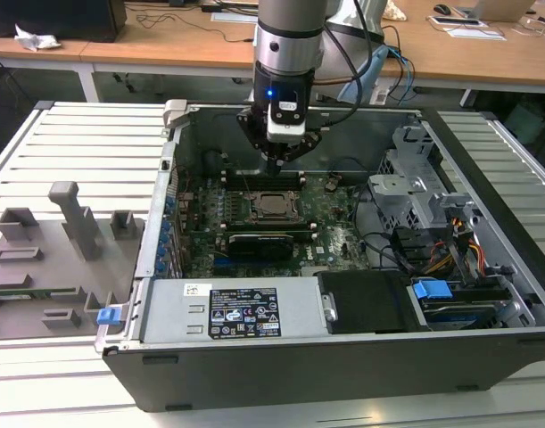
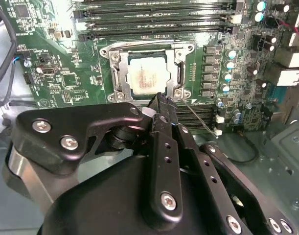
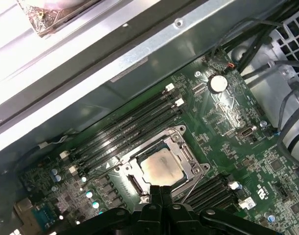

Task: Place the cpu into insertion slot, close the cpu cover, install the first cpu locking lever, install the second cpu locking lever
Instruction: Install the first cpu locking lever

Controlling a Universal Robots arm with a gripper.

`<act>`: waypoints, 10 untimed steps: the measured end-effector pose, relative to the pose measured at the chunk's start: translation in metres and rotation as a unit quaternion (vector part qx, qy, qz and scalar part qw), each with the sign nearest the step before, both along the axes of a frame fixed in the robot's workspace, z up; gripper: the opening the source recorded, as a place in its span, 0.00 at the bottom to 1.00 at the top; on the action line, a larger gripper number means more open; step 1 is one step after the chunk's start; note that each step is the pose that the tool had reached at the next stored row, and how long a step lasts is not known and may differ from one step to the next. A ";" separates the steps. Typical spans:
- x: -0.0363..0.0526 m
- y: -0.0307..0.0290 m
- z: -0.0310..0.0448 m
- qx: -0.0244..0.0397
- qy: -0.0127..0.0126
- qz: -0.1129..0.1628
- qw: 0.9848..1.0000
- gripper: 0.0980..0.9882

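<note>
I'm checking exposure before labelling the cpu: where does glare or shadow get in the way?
Second wrist view: glare bleaches a corner of the green board, and the cpu shines pale. First wrist view: the surface outside the case is blown white. Exterior view: even light.

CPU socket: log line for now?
cpu: seated | cover: down over it | gripper: shut, tip at cover's corner by lever

The small square cpu [image 2: 147,76] has a dull silvery metal top with a brownish smudge, framed by the smooth, bright silver-grey metal cpu cover [image 2: 121,74]. The green circuit board [image 2: 66,73] looks glossy. The black gripper [image 2: 160,100] is matt, with shiny screw heads.
</note>
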State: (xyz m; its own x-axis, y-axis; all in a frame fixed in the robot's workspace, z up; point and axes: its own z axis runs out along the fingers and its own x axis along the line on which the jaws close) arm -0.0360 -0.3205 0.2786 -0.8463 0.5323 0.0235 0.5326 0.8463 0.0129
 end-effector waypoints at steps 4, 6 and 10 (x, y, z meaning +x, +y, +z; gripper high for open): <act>0.0001 0.0000 -0.0001 0.000 -0.002 0.026 1.000 0.01; 0.0000 0.0000 0.0000 0.000 -0.007 0.033 0.999 0.01; 0.0001 0.0000 0.0000 0.002 -0.014 0.051 0.999 0.01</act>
